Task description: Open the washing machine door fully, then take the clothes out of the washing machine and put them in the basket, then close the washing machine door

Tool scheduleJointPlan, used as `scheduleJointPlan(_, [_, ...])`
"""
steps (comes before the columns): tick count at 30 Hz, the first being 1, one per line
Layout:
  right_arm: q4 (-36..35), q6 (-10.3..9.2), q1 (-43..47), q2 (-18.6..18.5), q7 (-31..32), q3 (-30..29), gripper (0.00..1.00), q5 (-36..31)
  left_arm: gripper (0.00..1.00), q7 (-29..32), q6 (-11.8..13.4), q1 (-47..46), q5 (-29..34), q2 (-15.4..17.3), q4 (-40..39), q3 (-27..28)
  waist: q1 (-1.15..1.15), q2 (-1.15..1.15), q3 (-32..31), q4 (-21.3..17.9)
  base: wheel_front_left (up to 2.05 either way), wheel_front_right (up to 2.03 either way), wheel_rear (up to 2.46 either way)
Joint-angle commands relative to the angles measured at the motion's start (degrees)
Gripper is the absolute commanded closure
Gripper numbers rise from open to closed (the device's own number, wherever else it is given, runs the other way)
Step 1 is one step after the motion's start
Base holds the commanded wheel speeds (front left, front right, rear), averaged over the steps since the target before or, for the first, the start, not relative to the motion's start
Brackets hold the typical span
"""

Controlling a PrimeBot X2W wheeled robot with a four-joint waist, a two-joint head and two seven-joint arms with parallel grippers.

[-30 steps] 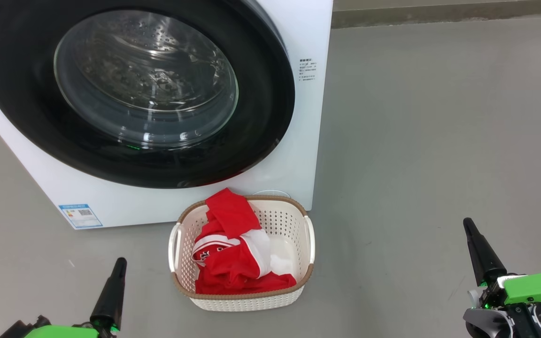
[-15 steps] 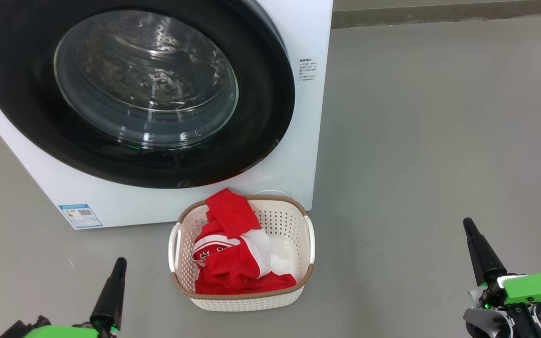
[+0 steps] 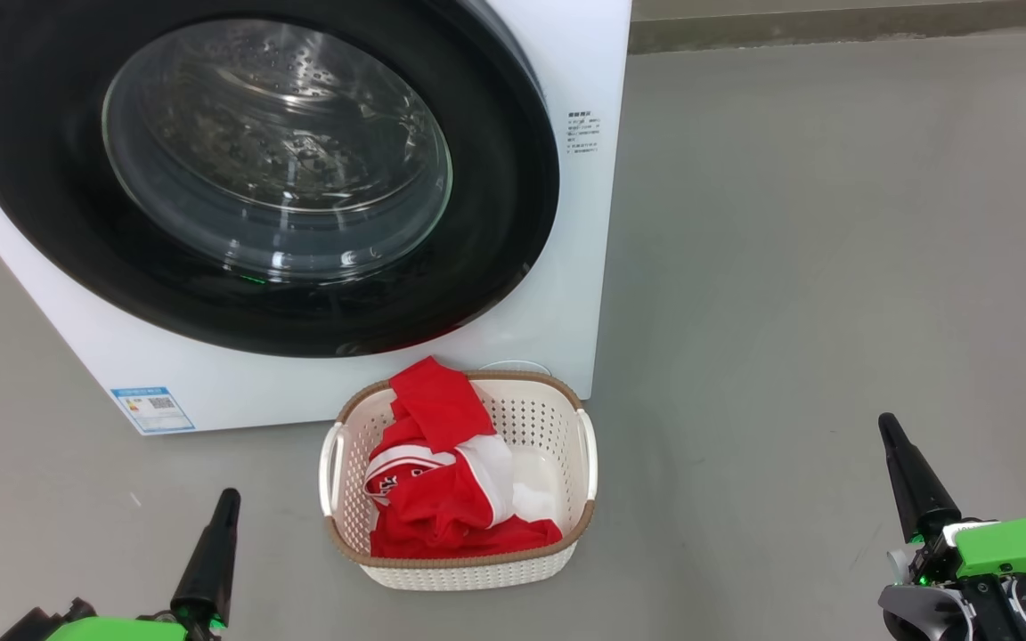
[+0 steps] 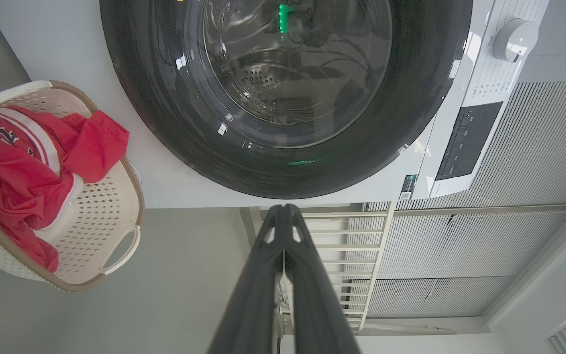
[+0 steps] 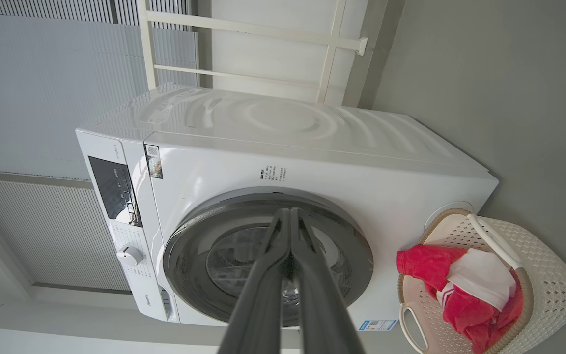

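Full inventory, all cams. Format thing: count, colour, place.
washing machine: 1, white, on the floor, ahead-left
door: 1, black rim, clear glass, machine front, closed
basket: 1, cream, brown rim, on the floor before the machine
clothes: 1 heap, red and white, in the basket
label: 1, blue, machine's lower front corner
dial: 1, white, machine's control strip
floor: 1, grey
left gripper: 1, dark, shut, lower left
right gripper: 1, dark, shut, lower right

Left tool (image 3: 226,500): 7 o'clock, fingers pressed together, pointing 12. Right tool (image 3: 887,429): 4 o'clock, fingers together, pointing 11.
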Motion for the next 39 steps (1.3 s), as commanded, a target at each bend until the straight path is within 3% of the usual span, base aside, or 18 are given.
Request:
scheduleJointPlan(1, [-1.4, 0.02, -2.4, -0.8, 0.3, 1.0, 1.00, 0.2, 1.00, 0.4, -0.4, -2.3, -0.4, 1.0, -1.2, 2.0, 0.00, 0.00, 0.0, 0.0, 0.00, 0.00, 0.00])
scheduleJointPlan(39, [-1.4, 0.02, -2.4, -0.8, 0.3, 1.0, 1.00, 0.2, 1.00, 0.4, -0.4, -2.3, -0.4, 1.0, -1.2, 2.0, 0.00, 0.00, 0.0, 0.0, 0.00, 0.00, 0.00])
